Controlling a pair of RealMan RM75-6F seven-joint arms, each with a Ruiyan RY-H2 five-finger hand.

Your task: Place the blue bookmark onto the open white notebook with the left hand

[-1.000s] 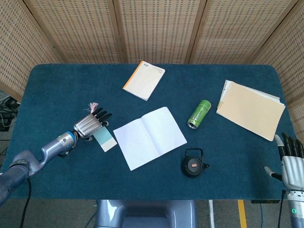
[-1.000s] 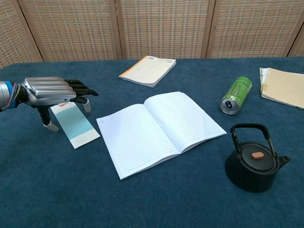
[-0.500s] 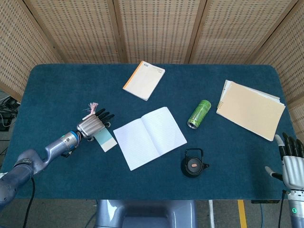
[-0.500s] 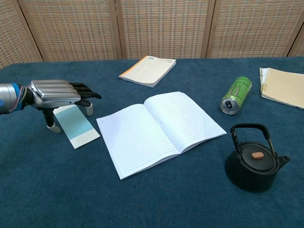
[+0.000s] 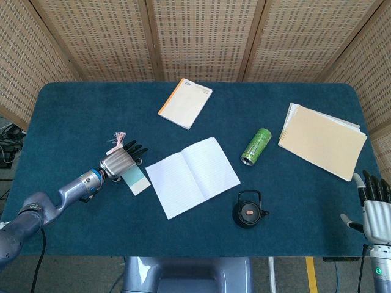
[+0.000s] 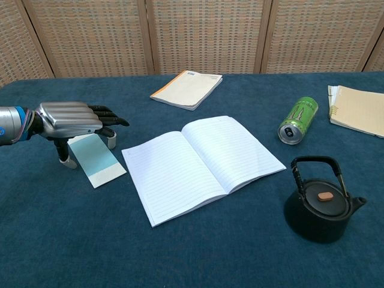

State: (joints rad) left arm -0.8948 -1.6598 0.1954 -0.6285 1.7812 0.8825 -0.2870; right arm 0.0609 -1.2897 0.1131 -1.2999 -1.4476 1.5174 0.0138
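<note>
Blue bookmark [image 6: 96, 159] lies flat directly beneath the left robot hand [image 6: 71, 119], long axis toward the robot; fingers spread, thumb down, holding nothing visible.

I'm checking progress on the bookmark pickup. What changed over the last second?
The left hand slid a little toward the notebook, over the bookmark's far end, not yet holding it. The bookmark, notebook, can, kettle and right hand stayed put.

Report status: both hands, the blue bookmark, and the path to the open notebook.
Left hand over blue bookmark, not gripping. Right hand open, idle at table edge. Bookmark flat beside open white notebook. Path clear.
</note>
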